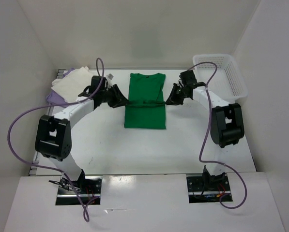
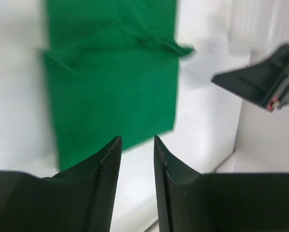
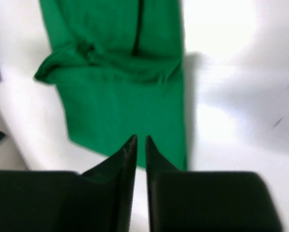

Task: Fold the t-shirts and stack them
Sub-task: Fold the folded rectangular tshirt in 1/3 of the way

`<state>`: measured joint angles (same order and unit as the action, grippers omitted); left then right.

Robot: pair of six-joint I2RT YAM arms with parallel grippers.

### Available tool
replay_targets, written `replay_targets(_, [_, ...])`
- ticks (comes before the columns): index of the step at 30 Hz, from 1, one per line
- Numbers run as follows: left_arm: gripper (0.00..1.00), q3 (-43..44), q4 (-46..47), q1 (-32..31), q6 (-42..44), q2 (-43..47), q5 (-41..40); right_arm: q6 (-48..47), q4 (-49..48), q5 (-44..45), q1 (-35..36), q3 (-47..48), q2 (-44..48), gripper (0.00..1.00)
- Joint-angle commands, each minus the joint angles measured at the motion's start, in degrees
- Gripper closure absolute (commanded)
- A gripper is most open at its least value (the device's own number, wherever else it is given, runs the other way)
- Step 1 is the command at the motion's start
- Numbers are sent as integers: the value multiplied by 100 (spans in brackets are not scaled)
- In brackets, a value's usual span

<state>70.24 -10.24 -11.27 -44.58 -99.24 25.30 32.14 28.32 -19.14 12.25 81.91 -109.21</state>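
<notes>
White surface [image 1: 134, 150] boxed in by plain white walls [image 1: 149, 34] on three sides; arm bases at 6 o'clock in the top view. White mesh basket [image 1: 234, 82] sits in the far corner at about 1 o'clock, its mesh floor in view; all three shirts lie outside it, on the surface. Cream shirt [image 1: 72, 83] lies at 10 o'clock against the left wall, on top of the lavender shirt [image 1: 53, 98], which shows only as a strip at its 7 o'clock edge. Green shirt [image 1: 145, 113] lies flat at centre, collar toward 12 o'clock, sleeves tucked in, with a bunched ridge across its middle. Left end effector [image 1: 121, 99] hangs at the green shirt's 9 o'clock edge, level with the ridge; its wrist view shows the fingers a narrow gap apart, with nothing between them. Right end effector [image 1: 170, 100] hangs at the 3 o'clock edge, opposite; its wrist view shows the fingers nearly together, only a slit between them, no cloth held.
</notes>
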Motion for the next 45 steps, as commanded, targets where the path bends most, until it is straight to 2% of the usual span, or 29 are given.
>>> replay_targets(1, [60, -641, 416, -586, -279, 291, 19, 81, -352, -310, 242, -640, 602, 87])
replay_targets(2, [60, -808, 626, -657, -349, 291, 88, 82, -353, -310, 460, -745, 602, 98])
replay_targets(3, [62, -914, 628, -710, -402, 109, 89, 134, -510, -371, 567, -947, 542, 100])
replay_targets(9, [63, -915, 602, -789, -218, -552, 37, 310, -678, -214, 901, -1212, 181, 100])
replay_targets(14, [63, -1617, 664, -789, -218, -500, -324, 451, -784, -29, 902, -1870, 119, 100])
replay_targets(19, [64, -2118, 304, -789, -165, -623, -411, 565, -968, -29, 955, -2503, 277, 100])
replay_targets(25, [64, -2962, 75, -789, -306, 220, -491, 565, -855, -82, 1122, -3250, 892, 100])
replay_targets(29, [64, -3130, -407, -789, -306, 1107, -544, 513, -372, -82, 1122, -3077, 1331, 96])
replay_targets(32, [64, -2648, -795, -789, -244, 1626, -544, 398, -64, -29, 1122, -2436, 1464, 91])
replay_targets(35, [63, -2086, -770, -789, -244, 1706, -544, 398, -88, -257, 1122, -1803, 1315, 89])
replay_targets(38, [63, -1664, -437, -789, -297, 1216, -298, 398, -361, -713, 1227, -1196, 736, 89])
replay_targets(41, [63, -1277, -24, -789, -297, 636, -210, 398, -695, -776, 1227, -765, 235, 92])
replay_targets(45, [63, -163, 31, -667, -69, -522, -271, 223, -705, -776, 1227, -107, -704, 95])
